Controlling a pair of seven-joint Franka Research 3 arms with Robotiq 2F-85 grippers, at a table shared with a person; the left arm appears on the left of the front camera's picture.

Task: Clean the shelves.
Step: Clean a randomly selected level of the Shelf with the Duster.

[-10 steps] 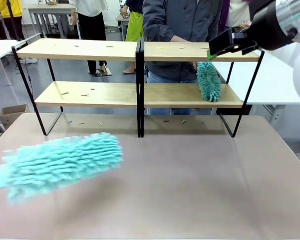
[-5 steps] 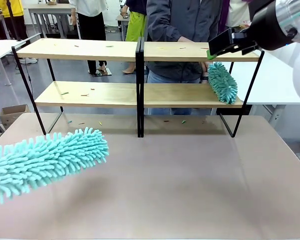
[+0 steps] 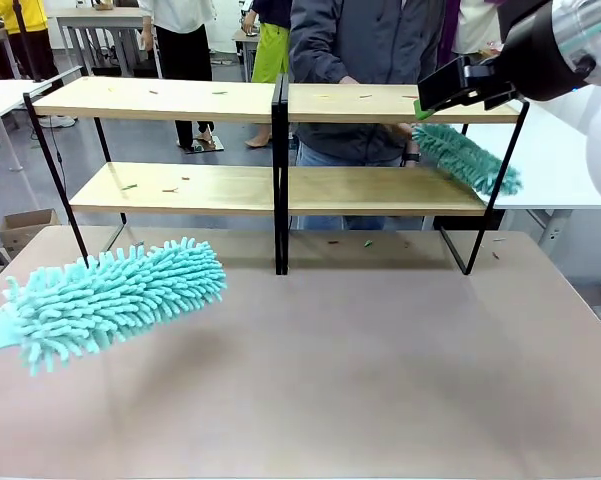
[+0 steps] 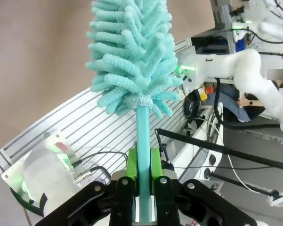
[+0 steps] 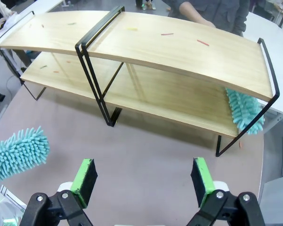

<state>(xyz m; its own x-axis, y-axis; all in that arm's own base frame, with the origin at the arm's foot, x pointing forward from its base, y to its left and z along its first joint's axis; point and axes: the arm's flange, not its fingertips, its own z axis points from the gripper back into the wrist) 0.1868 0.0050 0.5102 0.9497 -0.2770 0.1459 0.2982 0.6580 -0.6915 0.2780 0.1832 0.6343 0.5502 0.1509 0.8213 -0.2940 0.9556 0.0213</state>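
The shelves (image 3: 180, 100) stand across the far half of the table, four light-wood boards in two black frames side by side, with small coloured scraps on both tiers. My left gripper (image 4: 142, 162) is shut on the teal handle (image 4: 142, 132) of a fluffy teal duster (image 3: 115, 300), which hovers over the table's front left, short of the shelves. My right gripper (image 5: 142, 176) is open and empty, high above the table facing the shelves (image 5: 179, 47); in the front view the right gripper (image 3: 450, 90) sits by the top right board's right end. A person behind holds a second teal duster (image 3: 467, 158) at the lower right board's right end.
The brown table (image 3: 380, 380) is bare in front of the rack, with a few scraps (image 3: 368, 243) under the lower boards. White tables (image 3: 555, 160) and more people stand behind. A cardboard box (image 3: 25, 228) is on the floor at left.
The person's duster has swept right along the lower right board and now sticks out past its right end. My left duster has swung and risen slightly toward the rack. The right gripper has stayed put.
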